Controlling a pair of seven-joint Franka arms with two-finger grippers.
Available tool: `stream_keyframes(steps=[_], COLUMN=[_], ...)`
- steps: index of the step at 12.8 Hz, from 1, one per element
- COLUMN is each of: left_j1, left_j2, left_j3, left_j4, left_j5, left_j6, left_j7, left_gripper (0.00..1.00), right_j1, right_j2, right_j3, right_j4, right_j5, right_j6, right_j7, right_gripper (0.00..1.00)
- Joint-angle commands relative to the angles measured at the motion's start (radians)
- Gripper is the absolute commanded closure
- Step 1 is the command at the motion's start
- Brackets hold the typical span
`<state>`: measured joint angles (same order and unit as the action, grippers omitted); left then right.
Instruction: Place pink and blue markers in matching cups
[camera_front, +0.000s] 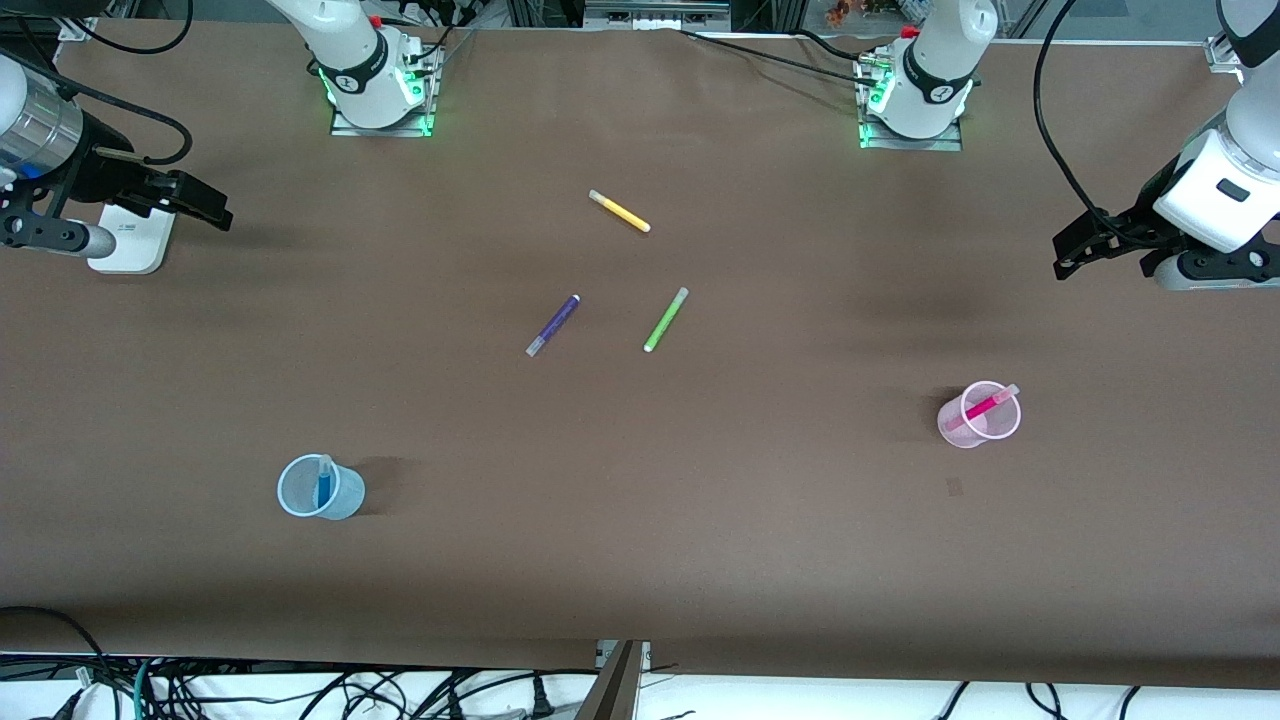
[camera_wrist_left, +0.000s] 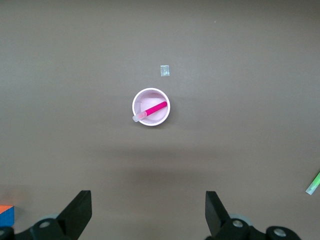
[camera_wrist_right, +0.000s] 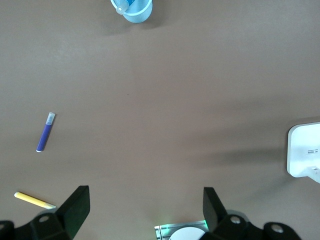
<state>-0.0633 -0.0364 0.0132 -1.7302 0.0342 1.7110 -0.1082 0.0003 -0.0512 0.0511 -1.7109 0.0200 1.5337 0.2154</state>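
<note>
The pink marker (camera_front: 983, 408) leans inside the pale pink cup (camera_front: 962, 428) toward the left arm's end of the table; both show in the left wrist view, marker (camera_wrist_left: 154, 109) in cup (camera_wrist_left: 167, 111). The blue marker (camera_front: 324, 484) stands in the pale blue cup (camera_front: 345, 497) toward the right arm's end; the cup shows in the right wrist view (camera_wrist_right: 140, 13). My left gripper (camera_front: 1082, 250) is open and empty, raised high above the table at its own end, (camera_wrist_left: 148, 212) in its wrist view. My right gripper (camera_front: 205, 207) is open and empty, raised at its end, (camera_wrist_right: 146, 210) in its wrist view.
A dark purple pen (camera_front: 553, 325), a lime green pen (camera_front: 665, 319) and a yellow pen (camera_front: 619, 211) lie mid-table, farther from the front camera than the cups. A white box (camera_front: 135, 240) sits under the right gripper. A small tape patch (camera_front: 953, 487) lies near the pink cup.
</note>
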Motion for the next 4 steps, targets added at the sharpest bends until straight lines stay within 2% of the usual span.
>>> stream_keyframes(steps=[1, 4], left_j1=[-0.013, -0.013], left_j2=[-0.013, -0.013], left_j3=[0.013, 0.011], left_j4=[0.004, 0.006], left_j5=[-0.004, -0.004], left_j6=[-0.017, -0.017], left_j7=[-0.005, -0.005], left_gripper=[0.00, 0.00], right_j1=[0.001, 0.003], right_j2=[-0.021, -0.010], right_j3=[-0.001, -0.001], right_j4=[-0.021, -0.018], right_j5=[-0.009, -0.011], right_j6=[0.016, 0.016], right_j7=[-0.016, -0.018], right_gripper=[0.00, 0.00])
